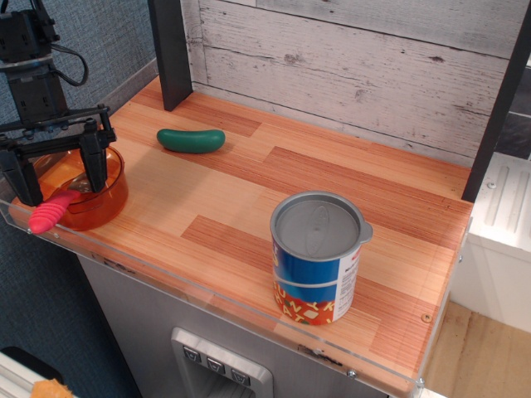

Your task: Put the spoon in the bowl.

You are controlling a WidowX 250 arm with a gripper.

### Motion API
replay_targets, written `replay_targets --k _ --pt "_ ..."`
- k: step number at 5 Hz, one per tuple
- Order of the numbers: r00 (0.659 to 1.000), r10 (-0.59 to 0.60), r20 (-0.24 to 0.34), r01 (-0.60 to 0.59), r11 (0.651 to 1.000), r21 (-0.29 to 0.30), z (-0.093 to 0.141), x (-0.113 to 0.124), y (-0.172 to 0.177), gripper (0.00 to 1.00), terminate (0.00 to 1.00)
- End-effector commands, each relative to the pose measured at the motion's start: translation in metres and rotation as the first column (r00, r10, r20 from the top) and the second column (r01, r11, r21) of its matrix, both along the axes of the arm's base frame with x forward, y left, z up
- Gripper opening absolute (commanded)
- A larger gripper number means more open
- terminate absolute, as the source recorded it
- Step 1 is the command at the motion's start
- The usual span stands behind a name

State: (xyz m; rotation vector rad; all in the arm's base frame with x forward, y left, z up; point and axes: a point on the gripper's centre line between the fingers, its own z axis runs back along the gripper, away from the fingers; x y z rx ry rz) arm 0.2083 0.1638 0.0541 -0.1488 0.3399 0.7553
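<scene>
Wood counter (274,191), claw (58,172) open over bowl (104,197), spoon (50,212) propped on rim

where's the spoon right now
Far left of the view, the spoon leans on the orange bowl, its pink handle sticking out over the near-left rim, below the open gripper.

The bowl (93,195) is a translucent orange plastic one, round, sitting upright at the far left end of the bench, right by the front edge. The spoon (51,212) has a fat ribbed pink-red handle, lying tilted w/ the handle poking out over the bowl's front-left rim & past the bench edge, the other end pointing into the bowl. Spoon head can't be made out through the orange plastic.
</scene>
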Motion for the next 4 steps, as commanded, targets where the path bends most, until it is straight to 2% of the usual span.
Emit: replay_targets --k 1,2,3,4 --pt "0.981 -0.171 0.096 0.146 0.963 0.225 0.050 0.010 -0.011 1.00 0.00" --pt "0.945 -0.302 0.127 0.244 0.908 0.341 0.071 0.016 -0.020 1.00 0.00" --pt "0.863 -0.473 0.177 0.364 0.826 0.431 0.081 0.028 -0.032 1.00 0.00" --pt "0.777 -0.578 0.247 0.447 0.785 0.430 0.087 0.051 -0.054 1.00 0.00"
